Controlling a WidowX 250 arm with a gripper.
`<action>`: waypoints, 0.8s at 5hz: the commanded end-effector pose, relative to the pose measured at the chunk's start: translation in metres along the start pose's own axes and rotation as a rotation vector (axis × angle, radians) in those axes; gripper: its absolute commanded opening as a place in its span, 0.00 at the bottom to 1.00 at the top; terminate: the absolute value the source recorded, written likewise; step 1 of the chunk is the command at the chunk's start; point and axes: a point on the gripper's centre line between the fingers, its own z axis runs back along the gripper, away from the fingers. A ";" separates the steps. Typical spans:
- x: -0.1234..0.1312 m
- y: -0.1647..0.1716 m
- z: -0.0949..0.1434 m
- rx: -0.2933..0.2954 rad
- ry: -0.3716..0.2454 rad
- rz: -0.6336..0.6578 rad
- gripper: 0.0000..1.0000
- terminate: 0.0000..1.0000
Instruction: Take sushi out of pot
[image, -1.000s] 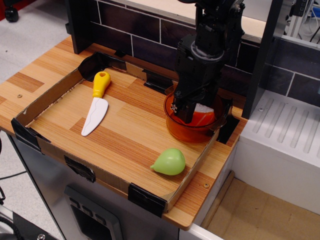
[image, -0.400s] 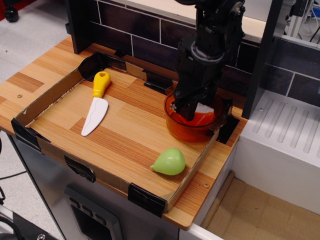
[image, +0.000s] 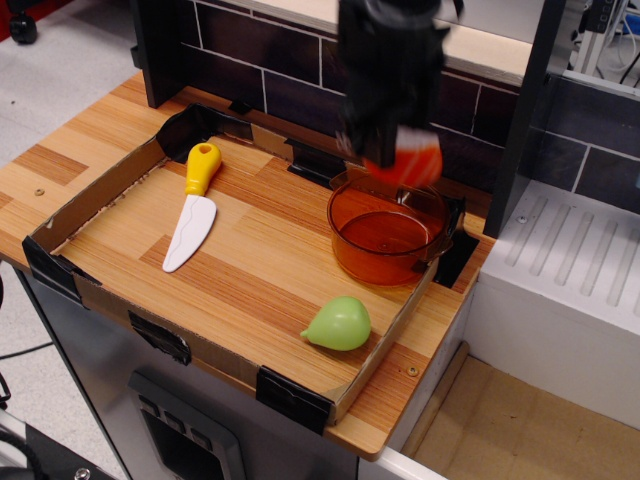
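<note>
While motion blur smears the arm, the gripper (image: 392, 150) reads as clamped on the sushi (image: 413, 160), fingers closed in around it with the orange and white piece sticking out at the lower right of the fingertips. The sushi is in the air, clear of the pot (image: 387, 232) and just above its back rim, touching nothing but the gripper. Exact finger spacing is too blurred to tell. The pot is translucent orange, round and shallow, sitting upright in the back right corner of the cardboard tray (image: 100, 195), close against the tray's right wall. Nothing shows inside the pot, only the orange-tinted bottom.

A light green toy pear (image: 339, 323) lies on its side near the tray's front right edge, in front of the pot and apart from it. A toy knife (image: 193, 206) with a yellow handle and white blade lies on the left half of the tray, handle toward the back, blade pointing to the front, well apart from the pot and pear. The tray rests on a wooden countertop (image: 45, 160). Dark tiled wall (image: 250, 70) runs behind, and a white ridged drainboard (image: 565, 255) sits to the right, beside the counter.
</note>
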 end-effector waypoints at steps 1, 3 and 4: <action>0.050 0.010 0.034 -0.017 0.050 -0.007 0.00 0.00; 0.075 0.066 0.008 0.063 0.030 -0.133 0.00 0.00; 0.066 0.080 -0.007 0.090 0.011 -0.204 0.00 0.00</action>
